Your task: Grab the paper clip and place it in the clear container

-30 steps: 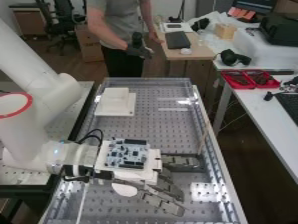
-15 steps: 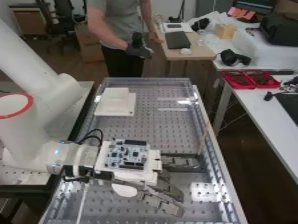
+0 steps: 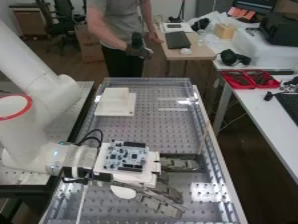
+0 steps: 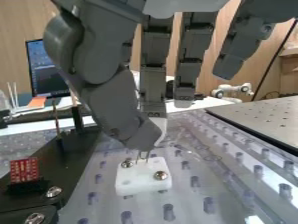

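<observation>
The hand point(image 3: 178, 163) is low over the near half of the bench in the high view, palm down. In the wrist view the hand point(image 4: 116, 102) has its thumb tip against the tip of one finger, while the other fingers hang nearly straight. Thin wire loops of the paper clip point(image 4: 142, 156) stick out below that pinch, just above a white block point(image 4: 143, 181) with two screws; its upper part is hidden by the thumb. Faint clear outlines lie on the bench beyond the block, but I cannot tell whether they are the clear container.
A white stepped plate point(image 3: 116, 102) lies at the far left of the perforated bench point(image 3: 169, 132). Beside the white block is a dark fixture with a red board point(image 4: 24, 170). Red trays point(image 3: 249, 80) stand on the side table at the right.
The fingers have drawn in slightly toward the palm, and the hand has shifted very little. The arm stays in nearly the same place.
</observation>
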